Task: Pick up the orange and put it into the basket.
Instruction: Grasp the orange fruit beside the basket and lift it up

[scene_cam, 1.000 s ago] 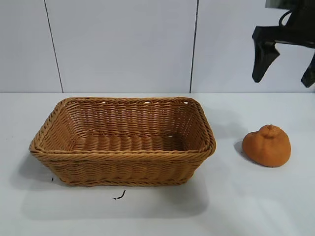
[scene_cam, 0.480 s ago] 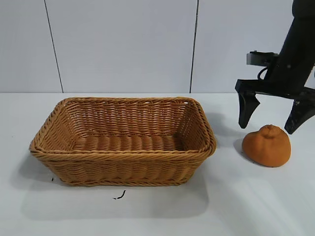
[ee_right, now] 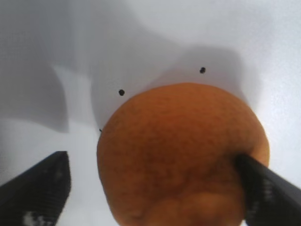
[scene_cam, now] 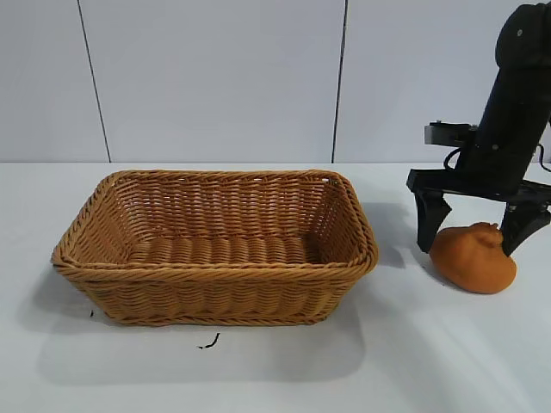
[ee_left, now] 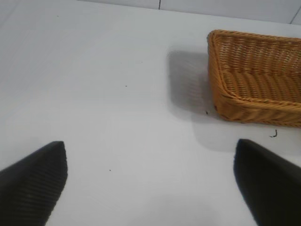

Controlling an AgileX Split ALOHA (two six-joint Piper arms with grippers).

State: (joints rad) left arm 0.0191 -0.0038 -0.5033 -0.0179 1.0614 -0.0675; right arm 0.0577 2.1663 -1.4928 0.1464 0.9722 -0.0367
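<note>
A: While the table [scene_cam: 258, 379] is bearing everything, what is sitting largest?
B: The basket [scene_cam: 215, 249], left of the orange [scene_cam: 473, 258].
A: Grippers?
B: Right gripper [scene_cam: 476, 232] is straddling the orange, one finger [ee_right: 265, 193] touching. Left gripper [ee_left: 150, 183] is hovering spread wide.

Right gripper [scene_cam: 474, 240] at the exterior frame's right edge points straight down, fingers spread; left gripper [ee_left: 150, 183] hangs low, fingers wide apart.

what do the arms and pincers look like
The right arm is matte black with a grey block and a looped black cable at the wrist. Its pincer has two tapered black fingers. The left pincer shows blurred black fingers.
</note>
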